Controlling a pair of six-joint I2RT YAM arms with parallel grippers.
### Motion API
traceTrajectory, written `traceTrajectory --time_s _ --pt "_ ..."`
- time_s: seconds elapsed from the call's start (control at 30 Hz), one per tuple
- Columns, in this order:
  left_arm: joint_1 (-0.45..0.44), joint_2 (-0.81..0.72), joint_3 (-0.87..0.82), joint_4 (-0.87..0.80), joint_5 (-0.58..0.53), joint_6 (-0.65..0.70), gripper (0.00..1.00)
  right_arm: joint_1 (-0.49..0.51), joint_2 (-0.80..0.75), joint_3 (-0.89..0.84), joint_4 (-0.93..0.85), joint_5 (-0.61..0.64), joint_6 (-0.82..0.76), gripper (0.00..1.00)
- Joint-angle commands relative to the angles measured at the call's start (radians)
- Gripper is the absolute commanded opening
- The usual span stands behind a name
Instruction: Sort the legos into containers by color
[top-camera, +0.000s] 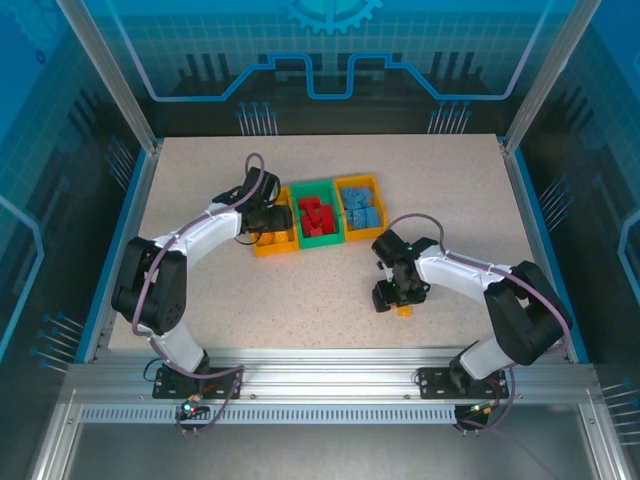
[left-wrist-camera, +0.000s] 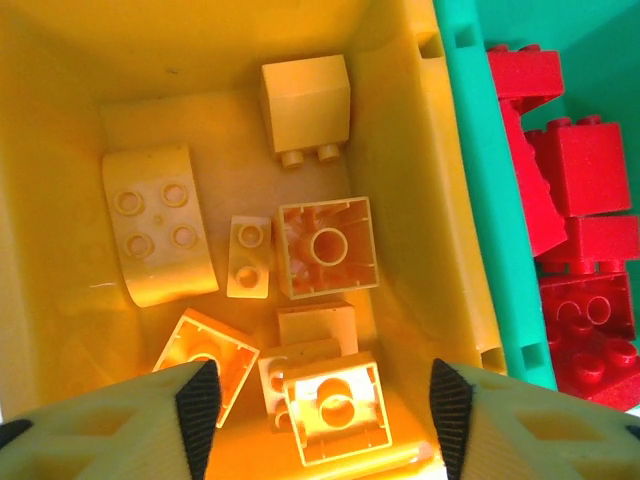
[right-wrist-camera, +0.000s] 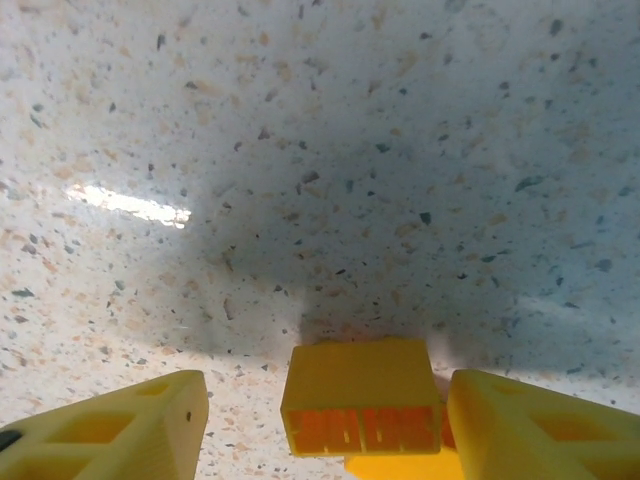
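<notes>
Three containers stand in a row at mid-table: a left yellow bin (top-camera: 257, 247), a green bin (top-camera: 320, 186) with red legos (top-camera: 316, 218), and a right yellow bin (top-camera: 357, 181) with blue legos (top-camera: 364, 210). My left gripper (top-camera: 262, 215) hangs open over the left yellow bin (left-wrist-camera: 400, 150). Several yellow legos lie inside, and one hollow-side-up brick (left-wrist-camera: 333, 405) rests below my left gripper (left-wrist-camera: 325, 400), clear of both pads. My right gripper (top-camera: 393, 298) is low on the table, open around a yellow lego (right-wrist-camera: 360, 395), (top-camera: 404, 310). A gap shows on its left side, and the right finger is close against it.
The green bin's wall (left-wrist-camera: 480, 200) and its red legos (left-wrist-camera: 570, 180) sit just right of the left gripper. Speckled tabletop (right-wrist-camera: 320, 150) stretches bare ahead of the right gripper. Blue rails edge the table (top-camera: 330, 300).
</notes>
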Motion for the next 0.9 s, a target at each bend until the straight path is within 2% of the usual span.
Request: traceTrajectory --time_s 0.0,0.43,0.6,0.73,0.87 --pt "0.01 -0.036 0.02 -0.022 0.022 -0.014 0.65 0.018 0.015 0.02 -0.031 0.013 0.002 0.61" --pt "0.008 -0.162 -0.06 -0.014 0.042 -0.039 0.66 0.039 0.027 0.051 -0.044 0.07 0.001 0.35" --pt "0.007 -0.221 -0.122 -0.014 0.028 -0.04 0.66 0.057 -0.006 0.129 -0.074 0.09 0.006 0.31" --pt "0.004 -0.283 -0.191 -0.006 0.009 -0.061 0.67 0.058 -0.04 0.225 -0.035 0.014 0.012 0.3" --pt "-0.001 -0.363 -0.289 0.008 -0.015 -0.112 0.74 0.058 0.0 0.351 0.097 -0.16 0.029 0.3"
